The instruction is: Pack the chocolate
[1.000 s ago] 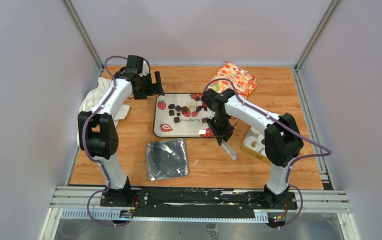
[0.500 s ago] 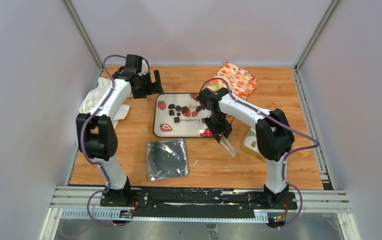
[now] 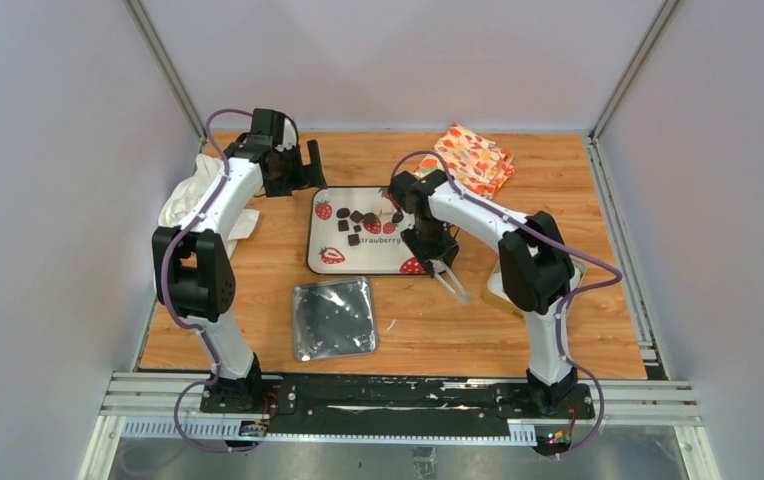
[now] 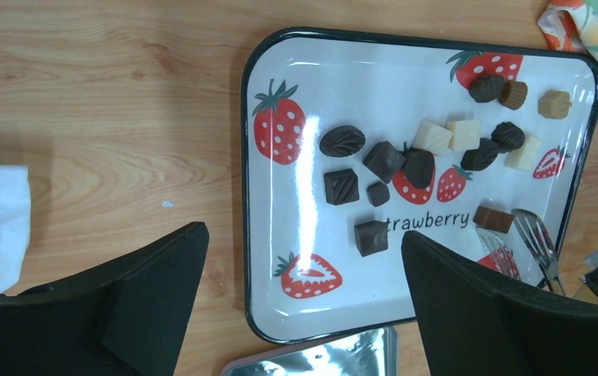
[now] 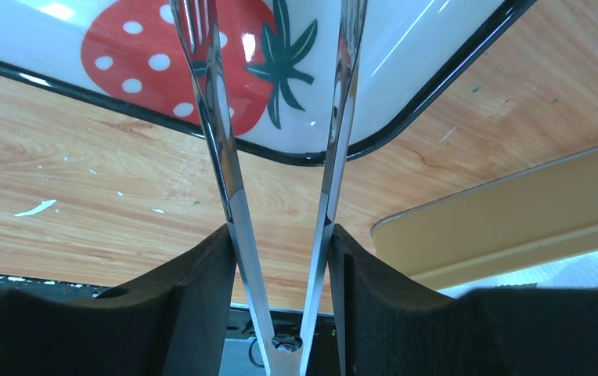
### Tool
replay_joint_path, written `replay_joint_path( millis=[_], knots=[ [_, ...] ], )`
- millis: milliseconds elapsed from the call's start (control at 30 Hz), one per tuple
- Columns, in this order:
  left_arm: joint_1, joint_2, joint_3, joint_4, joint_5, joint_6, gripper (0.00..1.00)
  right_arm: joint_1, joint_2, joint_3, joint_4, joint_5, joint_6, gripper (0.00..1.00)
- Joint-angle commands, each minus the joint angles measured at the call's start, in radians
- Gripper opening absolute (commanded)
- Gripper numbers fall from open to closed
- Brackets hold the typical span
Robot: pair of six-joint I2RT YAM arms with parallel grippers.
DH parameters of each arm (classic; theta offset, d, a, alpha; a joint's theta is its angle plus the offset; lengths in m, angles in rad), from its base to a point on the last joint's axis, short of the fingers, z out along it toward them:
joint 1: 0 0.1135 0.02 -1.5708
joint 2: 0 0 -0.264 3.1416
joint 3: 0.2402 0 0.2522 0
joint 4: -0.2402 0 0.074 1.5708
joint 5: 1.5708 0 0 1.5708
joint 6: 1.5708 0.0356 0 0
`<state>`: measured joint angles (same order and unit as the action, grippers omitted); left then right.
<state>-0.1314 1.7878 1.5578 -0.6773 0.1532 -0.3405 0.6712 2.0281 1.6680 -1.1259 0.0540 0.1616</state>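
Right gripper [image 5: 280, 235] clamped on metal tongs [image 5: 219, 157], left gripper [image 4: 304, 235] wide open. Chocolate pieces [image 4: 341, 186] on strawberry tray [image 4: 343, 86]: tiny, light, probably slick and easily dented, so pinch flat sides gently.

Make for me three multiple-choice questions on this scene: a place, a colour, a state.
1. The chocolates lie: A in a bowl; B on the strawberry tray; C in a jar.
2. The tray's rim is: A black; B gold; C blue.
3. The right gripper is: A open, empty; B shut on tongs; C shut on a spoon.
Key: B, the pieces sit on its white surface; A, a black line edges it; B, both fingers press the tongs' arms.
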Motion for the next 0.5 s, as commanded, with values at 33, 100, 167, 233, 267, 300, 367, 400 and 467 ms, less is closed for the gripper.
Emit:
replay_joint_path(
  millis=[33, 100, 167, 233, 267, 300, 367, 400, 467],
  knots=[
    [0.007, -0.014, 0.028, -0.005, -0.010, 0.018, 1.00, -0.016, 0.040, 0.039, -0.036, 0.021, -0.055, 0.49],
    [0.006, -0.011, 0.029, -0.005, -0.010, 0.018, 1.00, -0.017, 0.051, 0.050, -0.036, 0.021, -0.068, 0.50],
    [0.007, -0.008, 0.032, -0.006, -0.010, 0.018, 1.00, -0.018, 0.066, 0.070, -0.040, 0.023, -0.083, 0.50],
    [0.006, -0.005, 0.036, -0.005, -0.012, 0.018, 1.00, -0.020, 0.079, 0.086, -0.044, 0.022, -0.094, 0.50],
    [0.007, -0.004, 0.039, -0.007, -0.011, 0.018, 1.00, -0.020, 0.084, 0.093, -0.046, 0.023, -0.097, 0.50],
    [0.008, -0.002, 0.040, -0.007, -0.012, 0.018, 1.00, -0.022, 0.088, 0.094, -0.046, 0.025, -0.101, 0.50],
    [0.007, -0.002, 0.041, -0.007, -0.015, 0.017, 1.00, -0.021, 0.090, 0.093, -0.046, 0.033, -0.112, 0.50],
    [0.007, 0.000, 0.042, -0.007, -0.016, 0.017, 1.00, -0.023, 0.089, 0.092, -0.046, 0.037, -0.117, 0.49],
    [0.008, 0.002, 0.044, -0.008, -0.016, 0.016, 1.00, -0.026, 0.087, 0.090, -0.047, 0.041, -0.123, 0.48]
  ],
)
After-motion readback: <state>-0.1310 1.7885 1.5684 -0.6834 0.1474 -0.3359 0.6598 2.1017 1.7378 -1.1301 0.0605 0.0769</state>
